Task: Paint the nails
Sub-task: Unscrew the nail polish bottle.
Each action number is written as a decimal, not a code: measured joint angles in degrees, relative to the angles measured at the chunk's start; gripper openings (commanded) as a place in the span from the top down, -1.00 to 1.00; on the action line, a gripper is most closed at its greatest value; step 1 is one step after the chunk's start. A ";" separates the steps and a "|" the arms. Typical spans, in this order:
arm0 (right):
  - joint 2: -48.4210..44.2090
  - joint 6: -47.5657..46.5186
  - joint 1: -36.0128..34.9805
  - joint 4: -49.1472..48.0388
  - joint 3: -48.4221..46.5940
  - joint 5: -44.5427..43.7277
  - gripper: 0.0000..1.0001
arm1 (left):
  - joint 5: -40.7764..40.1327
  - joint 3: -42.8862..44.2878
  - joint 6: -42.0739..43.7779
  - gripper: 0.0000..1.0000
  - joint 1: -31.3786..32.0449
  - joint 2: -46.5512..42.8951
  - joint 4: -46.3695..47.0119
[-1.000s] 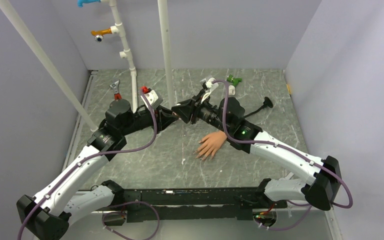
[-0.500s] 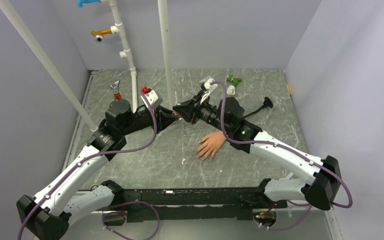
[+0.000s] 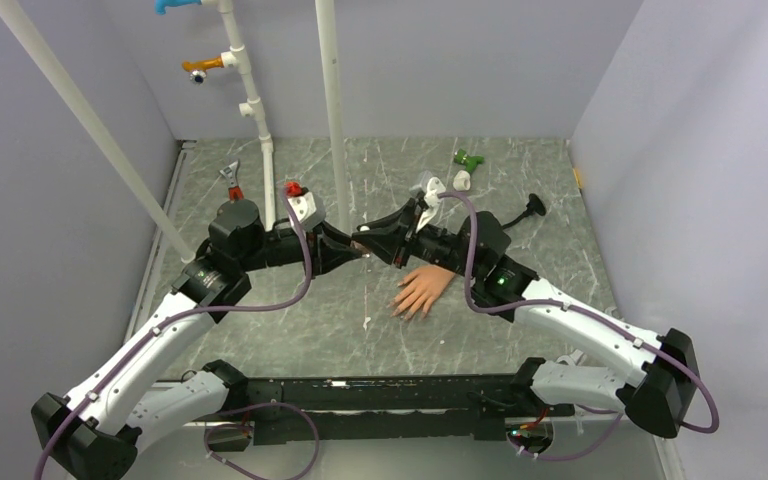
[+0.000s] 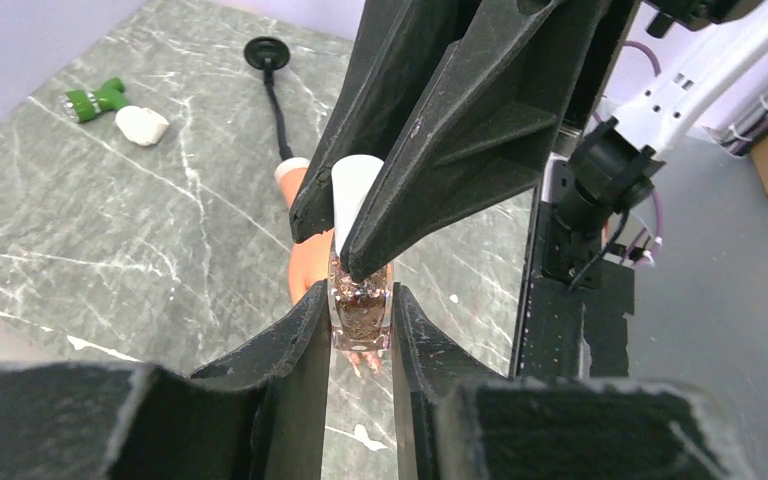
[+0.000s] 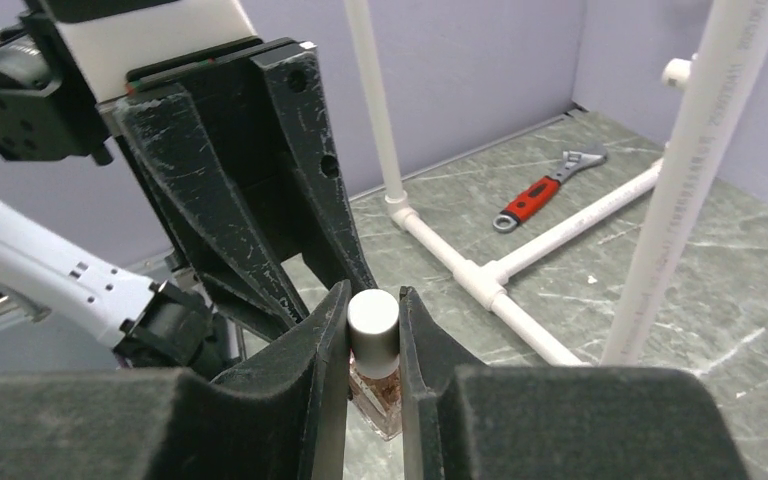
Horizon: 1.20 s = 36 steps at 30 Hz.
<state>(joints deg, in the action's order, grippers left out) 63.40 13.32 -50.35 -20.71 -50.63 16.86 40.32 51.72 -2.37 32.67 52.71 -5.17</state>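
Note:
The peach mannequin hand (image 3: pixel 421 291) lies palm down on the marble table, fingers spread toward the near left; its nails are too small to make out. A small glass polish bottle (image 4: pixel 361 308) with dark glittery liquid and a white cap (image 5: pixel 373 319) hangs in the air between both grippers, above and left of the hand. My left gripper (image 4: pixel 360 312) is shut on the bottle's glass body. My right gripper (image 5: pixel 373 322) is shut on the white cap. The two grippers meet tip to tip in the top view (image 3: pixel 372 245).
A white pipe frame (image 3: pixel 332 110) stands at the back left, with a red-handled wrench (image 5: pixel 545 186) beside it. A green and white piece (image 3: pixel 466 166) and a black cable with a round end (image 3: pixel 532 207) lie at the back right. Purple walls enclose the table.
Both grippers, joined at the bottle, have moved toward the near side. The right arm has stretched out and rolled its wrist. The mannequin hand has not moved.

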 measured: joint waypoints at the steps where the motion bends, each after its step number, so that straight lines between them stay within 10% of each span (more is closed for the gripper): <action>1: -0.17 -0.22 0.09 -0.35 0.31 0.94 1.00 | 0.85 0.00 0.07 1.00 -0.07 0.00 -0.17; 9: -0.81 -2.62 0.85 -1.31 0.72 8.81 0.98 | 6.67 0.02 0.26 1.00 -0.50 0.00 -0.44; 13: -0.83 -2.80 0.92 -1.25 0.72 9.49 -0.07 | 6.88 0.02 0.28 1.00 -0.50 0.00 -0.68; 17: -0.52 -2.60 0.98 -0.83 0.50 8.28 -0.44 | 6.36 0.04 0.28 1.00 -0.04 -0.07 -1.22; 36: 2.34 8.24 -0.85 1.38 -1.42 -11.23 -0.18 | -11.56 0.04 -0.22 1.00 -0.37 -0.55 1.46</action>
<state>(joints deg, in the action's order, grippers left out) 65.73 21.56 -51.20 -19.33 -52.05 5.63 28.75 51.77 -2.59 32.29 52.16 -3.70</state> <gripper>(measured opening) 0.627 0.281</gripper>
